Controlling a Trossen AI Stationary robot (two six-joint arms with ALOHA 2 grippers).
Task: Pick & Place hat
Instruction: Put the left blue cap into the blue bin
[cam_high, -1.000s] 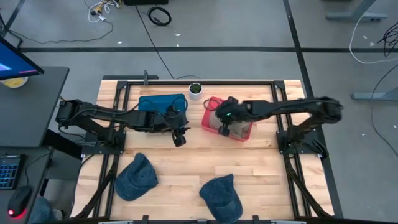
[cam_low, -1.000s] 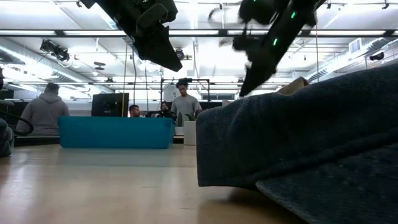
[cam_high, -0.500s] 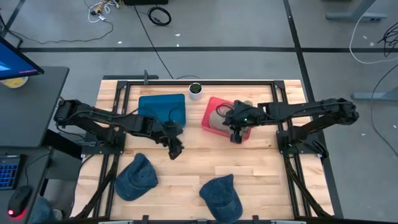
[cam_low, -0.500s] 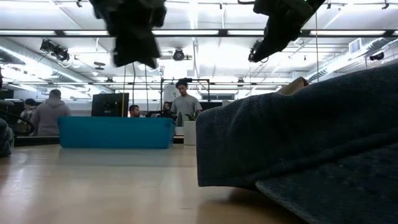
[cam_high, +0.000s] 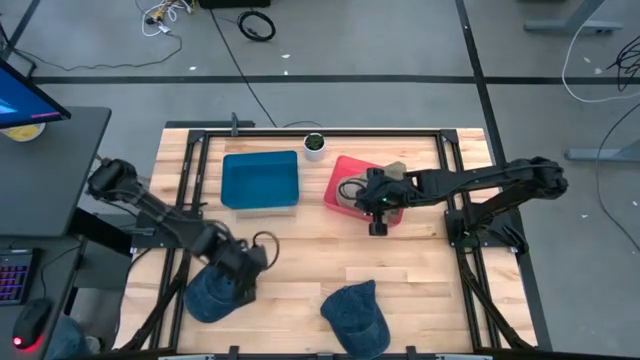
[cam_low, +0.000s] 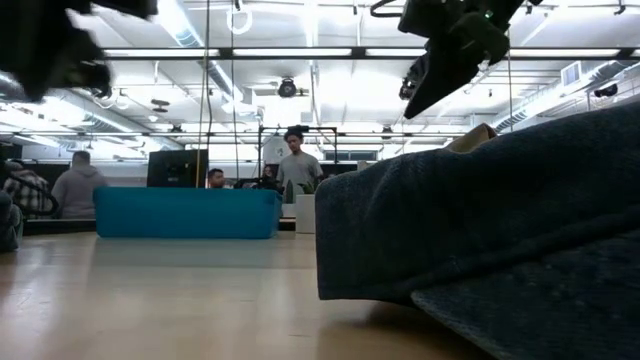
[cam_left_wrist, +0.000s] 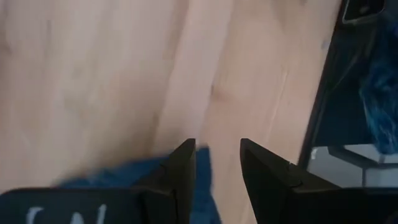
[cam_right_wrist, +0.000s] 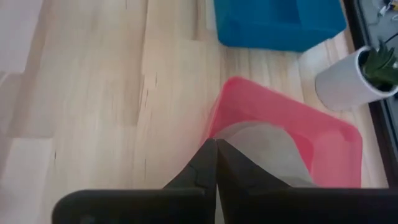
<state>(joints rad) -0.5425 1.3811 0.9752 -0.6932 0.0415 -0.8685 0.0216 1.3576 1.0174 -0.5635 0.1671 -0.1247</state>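
Observation:
Two dark denim hats lie crown-up on the wooden table: one near the left (cam_high: 214, 287), one at the near middle (cam_high: 355, 315) that fills the low view's right side (cam_low: 500, 220). A tan-grey hat (cam_high: 352, 188) lies in the red bin (cam_high: 343, 165), as the right wrist view shows (cam_right_wrist: 261, 152). My left gripper (cam_high: 247, 266) hovers open above the left denim hat's right edge (cam_left_wrist: 118, 177), fingers apart (cam_left_wrist: 214, 165). My right gripper (cam_high: 376, 222) is shut (cam_right_wrist: 216, 149) over the red bin's near edge, high above the table (cam_low: 440, 70).
A blue bin (cam_high: 260, 180) stands left of the red bin, and a small white plant pot (cam_high: 314, 145) at the far edge between them. Black frame rails run along the table's sides. Bare wood lies between the bins and the hats. People stand in the room beyond.
My left gripper has swung from beside the blue bin toward the table's near left, ending over the left denim hat. My right gripper has drifted a little toward the right and near edge, from above the red bin's middle to its near edge.

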